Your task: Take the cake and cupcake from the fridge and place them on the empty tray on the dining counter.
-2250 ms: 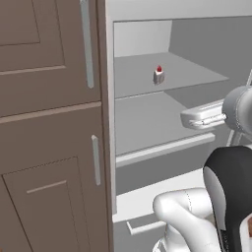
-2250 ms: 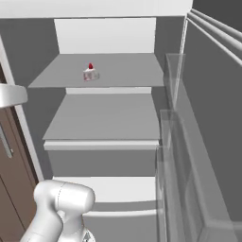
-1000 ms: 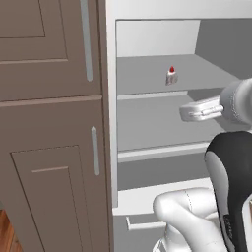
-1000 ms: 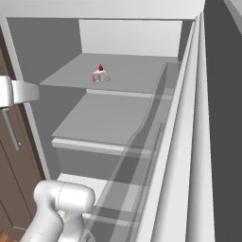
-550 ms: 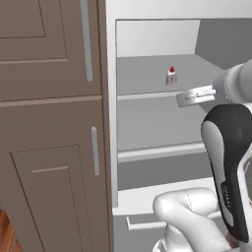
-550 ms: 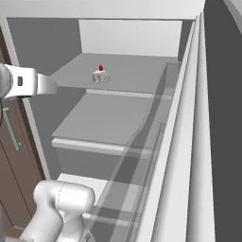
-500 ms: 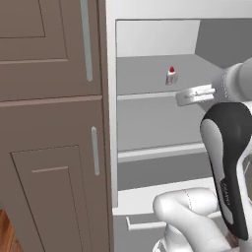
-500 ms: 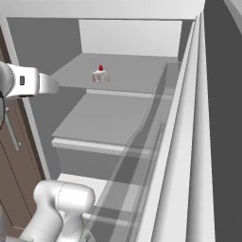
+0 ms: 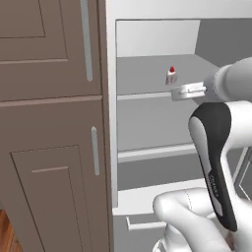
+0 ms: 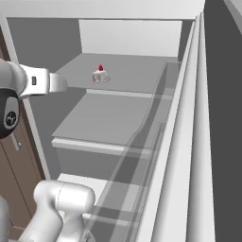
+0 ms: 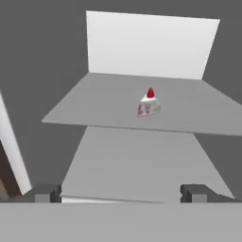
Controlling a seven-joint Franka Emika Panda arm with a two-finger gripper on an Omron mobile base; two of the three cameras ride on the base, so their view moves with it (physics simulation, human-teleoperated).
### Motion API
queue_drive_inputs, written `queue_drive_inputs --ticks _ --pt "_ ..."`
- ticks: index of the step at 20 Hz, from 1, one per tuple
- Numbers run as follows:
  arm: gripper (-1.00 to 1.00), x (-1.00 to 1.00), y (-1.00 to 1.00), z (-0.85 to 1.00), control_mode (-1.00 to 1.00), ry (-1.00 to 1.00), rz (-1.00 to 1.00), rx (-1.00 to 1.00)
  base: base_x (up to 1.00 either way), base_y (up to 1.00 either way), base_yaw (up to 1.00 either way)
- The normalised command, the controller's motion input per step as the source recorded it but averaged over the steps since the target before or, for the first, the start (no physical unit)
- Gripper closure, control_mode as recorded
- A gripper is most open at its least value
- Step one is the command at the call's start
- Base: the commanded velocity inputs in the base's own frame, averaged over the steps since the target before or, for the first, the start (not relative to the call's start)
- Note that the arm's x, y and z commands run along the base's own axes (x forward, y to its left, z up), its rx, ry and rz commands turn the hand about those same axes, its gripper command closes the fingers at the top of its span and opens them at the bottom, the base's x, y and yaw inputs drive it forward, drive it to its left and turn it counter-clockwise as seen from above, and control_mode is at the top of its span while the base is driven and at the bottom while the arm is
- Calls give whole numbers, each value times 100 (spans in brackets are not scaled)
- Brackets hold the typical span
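The fridge (image 9: 142,118) stands open, with pale grey shelves inside. The cake (image 9: 171,76), a small white slice with a red cherry, sits alone on the upper shelf (image 10: 132,71), near its front edge. It is also in the right base view as cake (image 10: 99,75) and centred ahead in the hand view as cake (image 11: 149,105). My gripper (image 9: 178,93) hovers in front of that shelf edge, a little short of the cake and to its right. The gripper (image 11: 119,194) is open, with nothing between its fingertips (image 11: 45,194). The cupcake, tray and dining counter are out of view.
Brown wood cabinets (image 9: 49,123) with bar handles flank the fridge on the left. The open fridge door (image 10: 189,142) with clear bins runs along the right. A lower shelf (image 10: 108,120) lies under the cake's shelf, and a drawer front (image 9: 142,224) sits below it.
The base views shifted early on as the camera moved. Over the last second my arm lifted the open gripper up to the upper shelf's level and nearer the cake, which has not moved.
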Motion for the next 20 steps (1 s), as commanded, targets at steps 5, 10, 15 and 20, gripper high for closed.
queue_drive_inputs --ticks 5,10,15,20 --pt "-100 25 -13 -1 -100 -16 -8 0 0 0 0" --pt "-100 35 -22 2 -100 1 -11 3 0 0 0" --pt "-100 39 -22 4 -100 14 -10 6 0 0 0" --pt "-100 34 -16 0 -100 0 -3 0 0 0 0"
